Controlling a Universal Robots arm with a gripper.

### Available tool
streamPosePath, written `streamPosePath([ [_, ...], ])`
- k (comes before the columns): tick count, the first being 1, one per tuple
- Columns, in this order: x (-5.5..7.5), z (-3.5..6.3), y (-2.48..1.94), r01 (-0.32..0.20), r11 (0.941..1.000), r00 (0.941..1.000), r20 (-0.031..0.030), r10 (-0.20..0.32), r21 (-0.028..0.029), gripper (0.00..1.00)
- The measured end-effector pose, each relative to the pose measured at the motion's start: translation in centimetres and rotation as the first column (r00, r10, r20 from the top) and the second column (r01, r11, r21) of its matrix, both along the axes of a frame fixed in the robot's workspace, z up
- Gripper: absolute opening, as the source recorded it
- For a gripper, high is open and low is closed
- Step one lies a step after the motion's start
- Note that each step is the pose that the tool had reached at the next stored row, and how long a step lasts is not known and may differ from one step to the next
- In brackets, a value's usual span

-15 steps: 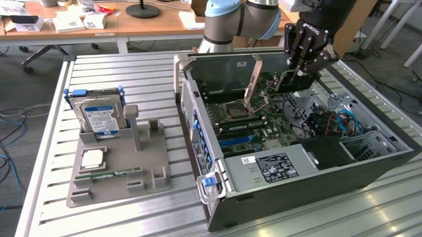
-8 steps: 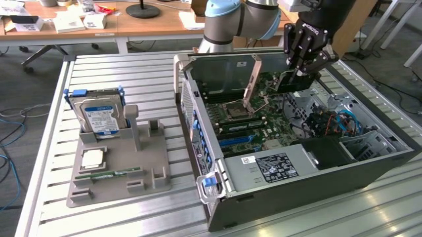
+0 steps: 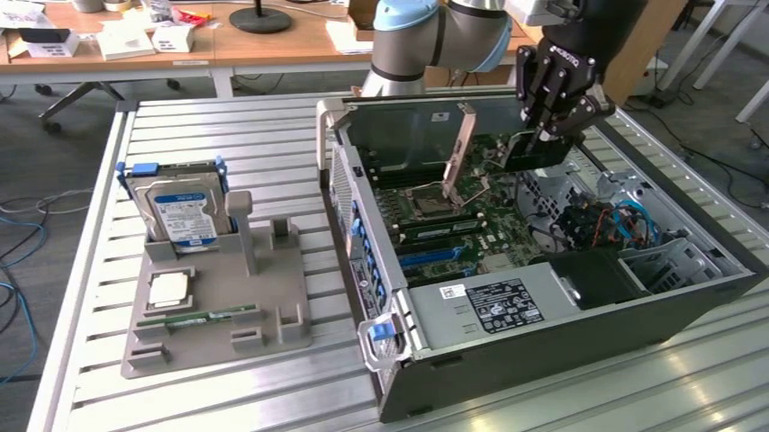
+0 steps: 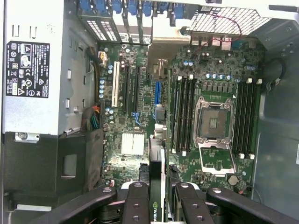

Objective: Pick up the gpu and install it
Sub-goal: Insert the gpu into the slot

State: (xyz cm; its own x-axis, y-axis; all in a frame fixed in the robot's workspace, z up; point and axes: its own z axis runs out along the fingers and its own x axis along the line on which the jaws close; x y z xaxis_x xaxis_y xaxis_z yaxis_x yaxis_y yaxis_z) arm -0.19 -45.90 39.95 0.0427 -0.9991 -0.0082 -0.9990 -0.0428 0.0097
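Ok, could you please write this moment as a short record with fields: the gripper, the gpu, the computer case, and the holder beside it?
gripper: closed on the gpu, above the open computer case
gpu: held on edge over the motherboard, not yet seated in a slot
computer case: lying on its side on the table, side panel off
motherboard: exposed inside the case
grey holder: at the exterior view's left of the case
hard drive: standing upright in the holder

Exterior view watches your gripper (image 3: pixel 550 137) from high and afar; wrist view, just behind it, faces the shared motherboard (image 4: pixel 219 91).
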Motion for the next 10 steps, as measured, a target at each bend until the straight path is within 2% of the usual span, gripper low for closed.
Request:
streamPosePath([
  [10,0.0,-1.25,0.00,0.000,1.0000,1.0000,0.0000,0.000,0.0010,0.26],
])
